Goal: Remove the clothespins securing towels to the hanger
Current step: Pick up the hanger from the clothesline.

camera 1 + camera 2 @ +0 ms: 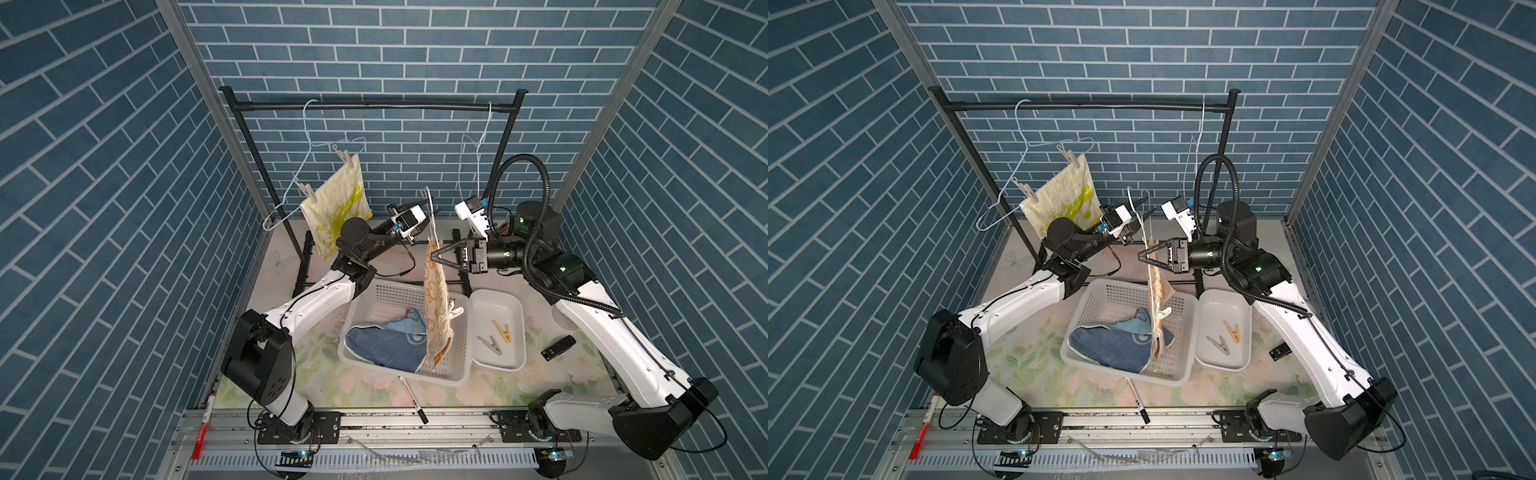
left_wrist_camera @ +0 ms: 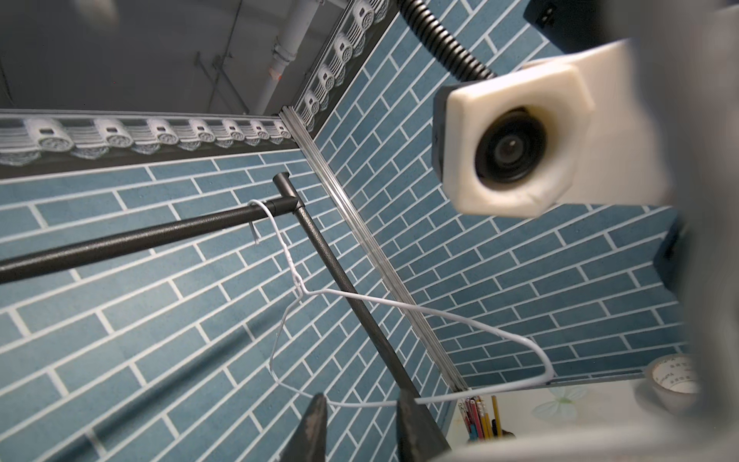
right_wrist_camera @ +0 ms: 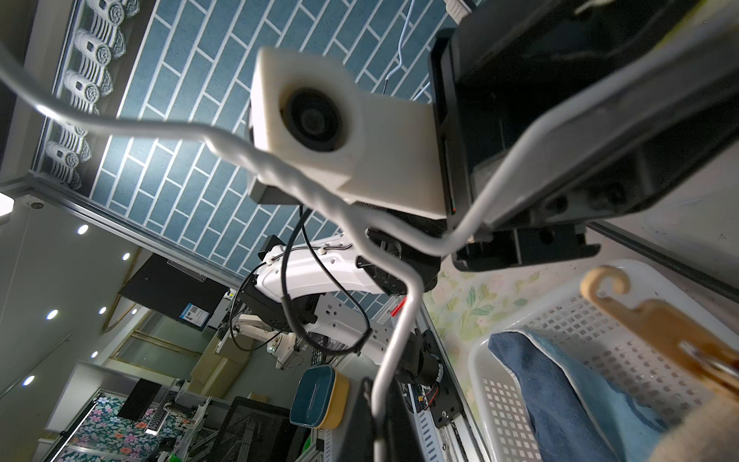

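Note:
My right gripper [image 1: 433, 257] [image 3: 380, 396] is shut on the wire of a white hanger [image 3: 304, 180] taken off the rack. The orange-cream towel [image 1: 436, 299] hangs from it over the basket, with a tan clothespin [image 3: 660, 332] on its edge. My left gripper [image 1: 426, 203] [image 2: 360, 400] sits by that hanger's upper end, jaws narrowly apart, nothing between them. The yellow towel [image 1: 336, 208] hangs on a bluish hanger [image 1: 309, 137], pinned by two clothespins [image 1: 345, 160] [image 1: 305, 191]. The blue towel [image 1: 386, 345] lies in the basket. Two clothespins [image 1: 490, 343] [image 1: 503, 330] lie in the white tray.
The black rack bar [image 1: 374, 106] carries an empty white hanger [image 2: 400, 304] at its right end. A white mesh basket [image 1: 461, 365] and a white tray [image 1: 519, 311] stand mid-table. A marker pen [image 1: 411, 399] lies in front, a small black device [image 1: 557, 347] at the right, and a pencil cup [image 2: 480, 416] at the back.

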Controlling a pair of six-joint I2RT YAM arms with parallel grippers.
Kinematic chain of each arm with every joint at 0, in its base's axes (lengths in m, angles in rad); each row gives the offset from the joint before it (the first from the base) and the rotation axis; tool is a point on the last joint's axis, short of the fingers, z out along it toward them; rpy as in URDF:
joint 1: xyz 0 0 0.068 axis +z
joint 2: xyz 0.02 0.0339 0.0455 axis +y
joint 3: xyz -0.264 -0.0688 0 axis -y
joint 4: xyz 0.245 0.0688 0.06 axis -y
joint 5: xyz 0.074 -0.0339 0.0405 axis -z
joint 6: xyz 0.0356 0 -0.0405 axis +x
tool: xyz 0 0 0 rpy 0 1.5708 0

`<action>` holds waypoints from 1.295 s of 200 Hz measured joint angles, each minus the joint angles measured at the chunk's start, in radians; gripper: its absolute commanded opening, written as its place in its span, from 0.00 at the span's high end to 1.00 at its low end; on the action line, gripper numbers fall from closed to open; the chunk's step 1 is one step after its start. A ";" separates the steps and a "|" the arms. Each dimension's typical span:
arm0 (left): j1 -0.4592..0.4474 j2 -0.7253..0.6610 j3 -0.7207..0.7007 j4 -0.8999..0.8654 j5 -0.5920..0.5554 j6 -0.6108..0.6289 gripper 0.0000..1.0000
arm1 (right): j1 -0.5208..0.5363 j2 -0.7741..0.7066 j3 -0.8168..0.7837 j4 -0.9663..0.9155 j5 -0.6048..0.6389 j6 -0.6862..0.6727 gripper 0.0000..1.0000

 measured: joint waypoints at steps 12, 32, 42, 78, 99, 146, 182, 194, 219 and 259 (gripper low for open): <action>0.000 0.000 -0.001 -0.011 0.007 0.026 0.86 | 0.000 0.004 0.000 0.011 0.001 0.000 1.00; -0.004 -0.009 -0.013 -0.043 0.011 0.078 0.89 | 0.001 0.008 0.000 0.016 0.002 0.018 1.00; -0.005 -0.019 -0.023 -0.063 0.009 0.102 0.92 | 0.001 0.010 0.000 0.014 0.002 0.027 0.94; 0.000 -0.075 -0.056 -0.164 -0.015 0.182 1.00 | 0.005 0.006 0.000 -0.005 0.013 -0.003 0.68; 0.000 -0.117 -0.074 -0.244 -0.042 0.236 1.00 | 0.005 -0.007 0.003 -0.060 0.052 -0.059 0.54; 0.000 -0.234 -0.075 -0.497 -0.125 0.393 1.00 | 0.000 -0.064 0.084 -0.254 0.273 -0.240 0.43; 0.000 -0.314 -0.044 -0.742 -0.228 0.509 1.00 | 0.000 -0.158 0.141 -0.369 0.562 -0.398 0.41; -0.003 -0.332 -0.022 -0.827 -0.276 0.541 1.00 | 0.000 -0.177 0.154 -0.402 0.626 -0.437 0.41; -0.027 -0.352 0.038 -0.986 -0.407 0.598 1.00 | 0.000 -0.177 0.174 -0.460 0.692 -0.486 0.40; -0.111 -0.336 0.138 -1.171 -0.646 0.657 1.00 | -0.002 -0.122 0.191 -0.517 0.609 -0.491 0.41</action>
